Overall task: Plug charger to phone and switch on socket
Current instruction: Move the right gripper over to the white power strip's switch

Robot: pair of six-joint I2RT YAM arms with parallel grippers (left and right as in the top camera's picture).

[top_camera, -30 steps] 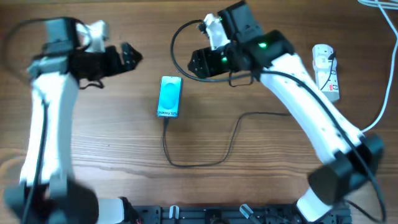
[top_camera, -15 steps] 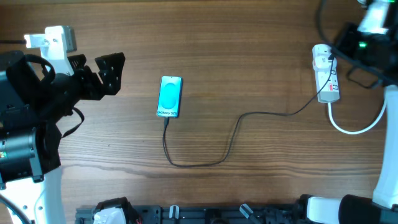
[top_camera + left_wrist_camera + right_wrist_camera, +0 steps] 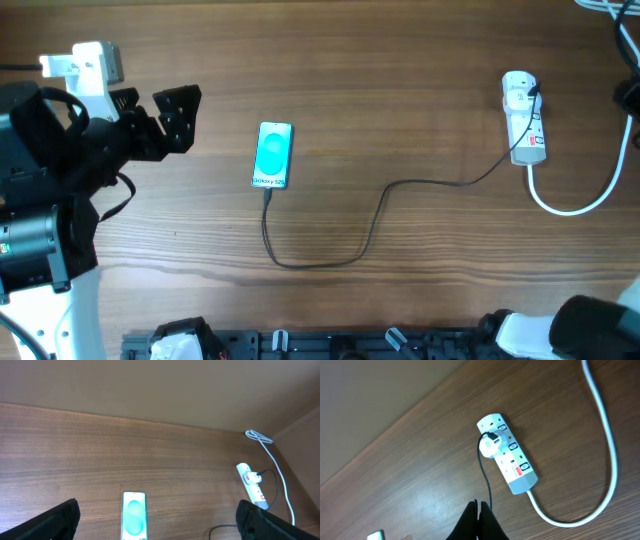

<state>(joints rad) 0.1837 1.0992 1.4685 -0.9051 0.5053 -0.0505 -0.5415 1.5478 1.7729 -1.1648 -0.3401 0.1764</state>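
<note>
The phone (image 3: 273, 155) lies flat near the table's middle, its teal screen (image 3: 134, 516) up. The charger (image 3: 372, 222), a thin dark cable, meets the phone's lower edge, loops toward the front and runs right to the socket (image 3: 523, 128). In the right wrist view its white plug (image 3: 488, 446) sits in the socket (image 3: 512, 462). My left gripper (image 3: 158, 108) hangs wide open to the left of the phone, holding nothing. My right gripper (image 3: 476, 506) is shut and empty, above the wood to the right of the socket. It is almost outside the overhead view.
The socket's thick white cord (image 3: 590, 195) curves off to the right edge and up the back right corner (image 3: 272, 452). My right arm's base (image 3: 590, 325) fills the front right corner. My left arm (image 3: 45, 190) covers the left side.
The right arm swung from beside the phone to the socket, then out past the right edge, its jaws closing. The left arm drew back to the left. Phone, charger and socket stayed put.
</note>
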